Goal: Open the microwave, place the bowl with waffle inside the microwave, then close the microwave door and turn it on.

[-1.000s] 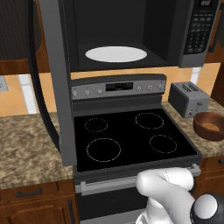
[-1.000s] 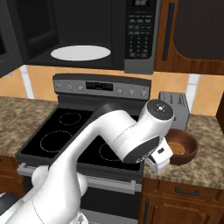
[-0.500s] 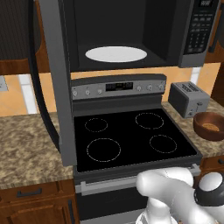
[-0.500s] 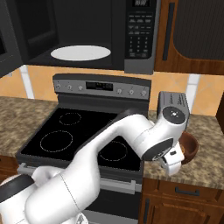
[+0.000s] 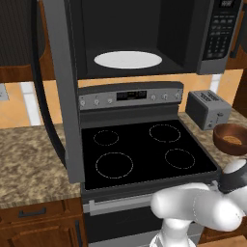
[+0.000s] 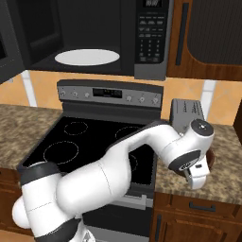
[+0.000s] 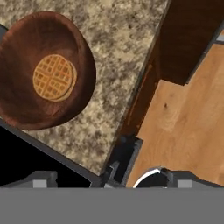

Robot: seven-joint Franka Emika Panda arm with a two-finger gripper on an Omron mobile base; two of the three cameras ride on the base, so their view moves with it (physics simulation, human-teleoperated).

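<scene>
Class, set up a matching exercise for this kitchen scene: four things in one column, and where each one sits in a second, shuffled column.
Things:
1. waffle
2. bowl
3. toaster
4. white round plate

Places:
A. inside the open microwave
B. on the counter, right of the stove, nearer the front edge
C. inside the bowl
D. on the counter, right of the stove, by the back wall

Pairs: 1-C, 2-B, 3-D, 4-A
</scene>
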